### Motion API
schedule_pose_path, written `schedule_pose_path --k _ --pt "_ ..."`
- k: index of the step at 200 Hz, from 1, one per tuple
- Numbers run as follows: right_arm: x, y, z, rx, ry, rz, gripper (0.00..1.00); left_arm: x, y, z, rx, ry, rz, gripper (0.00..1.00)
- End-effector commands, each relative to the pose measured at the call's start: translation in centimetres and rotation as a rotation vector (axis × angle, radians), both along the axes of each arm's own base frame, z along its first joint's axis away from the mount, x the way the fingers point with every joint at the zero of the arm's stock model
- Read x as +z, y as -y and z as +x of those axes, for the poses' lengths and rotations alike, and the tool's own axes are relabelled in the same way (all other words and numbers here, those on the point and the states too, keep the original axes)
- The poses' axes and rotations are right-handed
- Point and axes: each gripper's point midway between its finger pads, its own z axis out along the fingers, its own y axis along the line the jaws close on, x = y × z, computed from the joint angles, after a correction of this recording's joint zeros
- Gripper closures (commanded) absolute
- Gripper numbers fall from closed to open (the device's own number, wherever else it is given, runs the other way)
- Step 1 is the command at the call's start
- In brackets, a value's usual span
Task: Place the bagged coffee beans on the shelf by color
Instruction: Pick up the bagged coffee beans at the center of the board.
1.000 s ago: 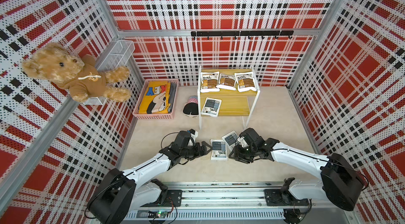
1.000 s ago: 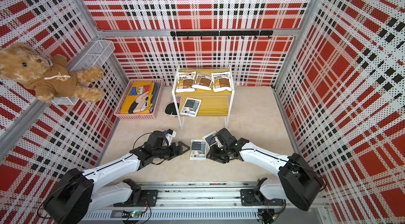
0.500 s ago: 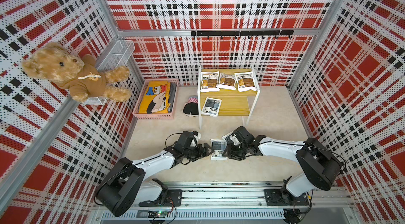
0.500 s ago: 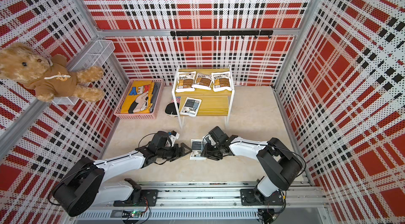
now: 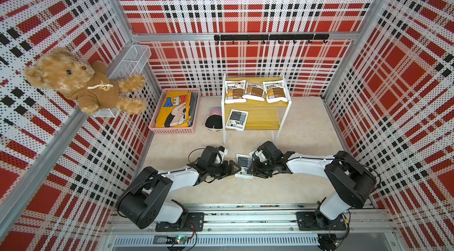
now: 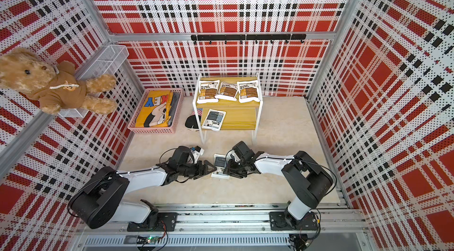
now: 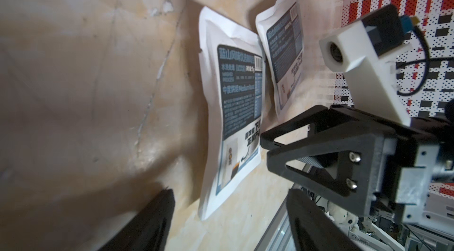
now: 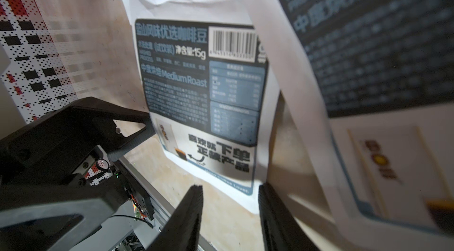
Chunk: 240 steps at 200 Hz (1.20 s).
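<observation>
Three brown-panelled bagged coffee beans (image 5: 254, 91) lie in a row on the upper board of the shelf (image 5: 262, 119). One dark grey bag (image 5: 237, 119) lies on the lower board. Another grey bag (image 5: 243, 165) lies flat on the floor between my grippers. My left gripper (image 5: 234, 167) is open at its left edge, its jaws wide around the bag's corner (image 7: 233, 114). My right gripper (image 5: 253, 170) is open at the bag's right edge (image 8: 201, 90), nothing pinched. A second grey floor bag (image 7: 285, 53) leans tilted against the outer side of the right gripper's finger (image 8: 275, 213).
A pink basket (image 5: 172, 130) with a folded yellow cloth (image 5: 174, 109) stands left of the shelf. A black cap (image 5: 213, 122) lies by the shelf's left leg. A teddy bear (image 5: 81, 85) and a white wire basket (image 5: 130, 62) hang on the left wall. The arms' rail (image 5: 233, 213) runs along the front.
My right gripper has swung left, up to the flat grey bag. The left gripper has crept a little right toward the bag and its jaws have narrowed somewhat.
</observation>
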Motion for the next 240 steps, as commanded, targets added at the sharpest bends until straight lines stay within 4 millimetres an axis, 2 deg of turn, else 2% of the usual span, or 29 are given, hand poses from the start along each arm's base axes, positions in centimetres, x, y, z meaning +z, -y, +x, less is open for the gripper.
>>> schedule_pose_path --k 1,23,94,112,131,151,190,207,240 --pt "0.1 -0.6 0.2 0.004 0.015 0.022 0.57 -1.3 -0.3 -0.4 -0.017 -0.026 0.031 0.25" --pt "0.2 -0.4 0.0 0.001 0.015 0.023 0.56 -1.6 -0.2 -0.5 -0.025 -0.033 0.032 0.33" --pt "-0.6 -0.8 0.0 0.013 -0.002 0.026 0.56 -1.3 0.3 -0.7 -0.051 -0.032 0.0 0.37" --pt "-0.6 -0.9 0.1 0.017 -0.001 0.026 0.56 -1.3 0.3 -0.9 -0.058 -0.037 -0.01 0.47" --pt "-0.7 -0.8 0.1 0.018 -0.004 0.024 0.56 -1.6 0.2 -1.2 -0.058 -0.055 -0.015 0.66" --pt "-0.7 -0.7 0.0 0.017 -0.003 0.023 0.56 -1.8 -0.3 -1.2 -0.041 -0.065 -0.015 0.68" --pt "-0.5 -0.4 -0.2 0.015 0.004 0.019 0.55 -1.5 -1.3 -0.9 0.0 -0.075 -0.032 0.83" --pt "0.3 -0.4 0.0 0.012 0.023 0.023 0.53 -1.1 -1.2 -0.6 0.001 -0.066 -0.042 0.89" --pt "2.5 0.1 0.2 0.005 0.082 0.034 0.5 0.1 -0.9 -0.3 0.003 -0.057 -0.072 0.92"
